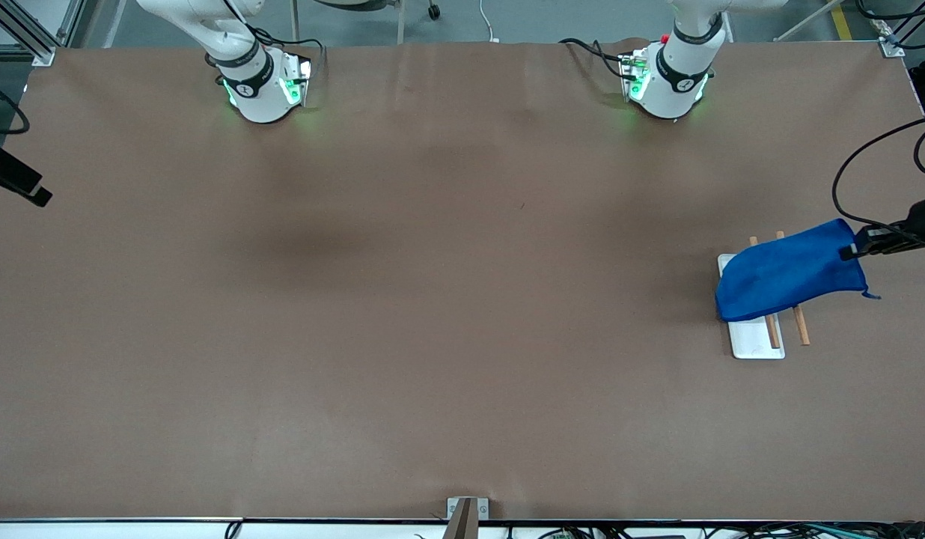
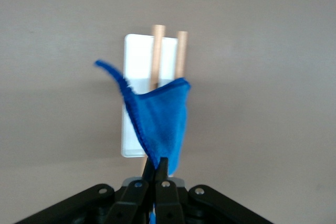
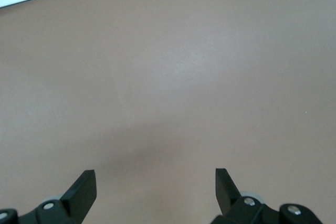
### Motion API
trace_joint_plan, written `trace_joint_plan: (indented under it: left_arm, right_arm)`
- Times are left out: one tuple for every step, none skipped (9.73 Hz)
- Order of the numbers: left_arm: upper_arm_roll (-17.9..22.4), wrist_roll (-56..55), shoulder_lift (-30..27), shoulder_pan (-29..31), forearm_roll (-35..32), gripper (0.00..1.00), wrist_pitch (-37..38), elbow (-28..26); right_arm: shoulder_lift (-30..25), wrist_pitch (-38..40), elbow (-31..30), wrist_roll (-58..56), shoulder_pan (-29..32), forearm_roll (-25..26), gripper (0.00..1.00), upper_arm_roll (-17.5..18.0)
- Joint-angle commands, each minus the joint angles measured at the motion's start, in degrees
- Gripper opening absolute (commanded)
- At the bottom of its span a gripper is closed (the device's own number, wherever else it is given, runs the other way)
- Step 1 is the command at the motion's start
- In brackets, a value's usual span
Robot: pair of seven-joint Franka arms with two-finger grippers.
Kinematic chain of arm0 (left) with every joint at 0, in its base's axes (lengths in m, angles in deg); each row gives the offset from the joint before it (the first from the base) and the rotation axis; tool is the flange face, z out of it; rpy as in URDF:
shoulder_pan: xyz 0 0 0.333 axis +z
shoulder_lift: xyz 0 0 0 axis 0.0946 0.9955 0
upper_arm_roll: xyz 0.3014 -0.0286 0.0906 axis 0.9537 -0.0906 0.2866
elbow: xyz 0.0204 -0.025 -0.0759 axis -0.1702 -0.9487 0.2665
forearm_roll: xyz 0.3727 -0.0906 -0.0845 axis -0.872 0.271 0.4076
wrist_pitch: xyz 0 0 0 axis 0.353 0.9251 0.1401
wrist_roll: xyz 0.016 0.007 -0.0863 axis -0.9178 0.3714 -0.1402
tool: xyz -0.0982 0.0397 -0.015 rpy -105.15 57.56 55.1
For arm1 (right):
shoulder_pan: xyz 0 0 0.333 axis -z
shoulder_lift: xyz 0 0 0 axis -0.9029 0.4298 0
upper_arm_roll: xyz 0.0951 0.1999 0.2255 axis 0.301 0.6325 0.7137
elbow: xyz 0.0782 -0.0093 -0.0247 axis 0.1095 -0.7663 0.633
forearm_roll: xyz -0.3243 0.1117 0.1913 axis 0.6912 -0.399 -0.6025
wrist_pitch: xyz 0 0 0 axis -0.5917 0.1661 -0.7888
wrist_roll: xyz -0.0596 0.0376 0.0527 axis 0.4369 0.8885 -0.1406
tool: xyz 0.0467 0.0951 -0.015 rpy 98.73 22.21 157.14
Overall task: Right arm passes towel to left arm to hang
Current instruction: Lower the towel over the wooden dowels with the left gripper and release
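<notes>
Left gripper (image 2: pixel 156 174): clenched on one edge of the towel (image 1: pixel 788 271), over the left arm's end of the table (image 1: pixel 432 299). Towel: blue, draped across two wooden rods (image 1: pixel 799 323) above a white base (image 1: pixel 754 340). Right gripper (image 3: pixel 156 187): released, waiting over bare table. No legible writing.

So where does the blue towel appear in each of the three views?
Front view: the towel drapes over the wooden rods, toward the left arm's end of the table, held by the left pincer.
Left wrist view: the towel hangs from the shut fingers.
Right wrist view: not in it.
Shared landmark: the white base.
</notes>
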Motion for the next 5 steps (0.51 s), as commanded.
trace_joint_plan:
  left_arm:
    - [2.62,2.45,3.64,-0.35,-0.27,0.17,-1.96,0.17]
    - [3.07,5.24,3.73,-0.09,-0.53,0.18,-1.96,0.09]
    - [4.38,7.09,4.16,0.0,-0.35,0.31,-2.05,0.26]
    - [4.74,7.29,4.43,-0.08,-0.96,0.99,-2.22,0.35]
    - [4.66,7.38,4.17,0.0,-1.06,1.0,-2.31,0.78]
  right_arm:
    - [0.77,1.02,1.61,-4.58,0.43,1.14,1.0,0.63]
    - [0.77,3.03,1.61,-4.59,0.78,1.14,1.0,0.54]
    - [0.77,4.18,1.61,-4.59,0.78,1.14,1.0,0.46]
    - [0.77,4.02,1.52,-4.51,0.78,1.14,1.0,0.45]
    - [0.77,3.67,1.52,-4.42,0.69,1.14,1.0,0.45]
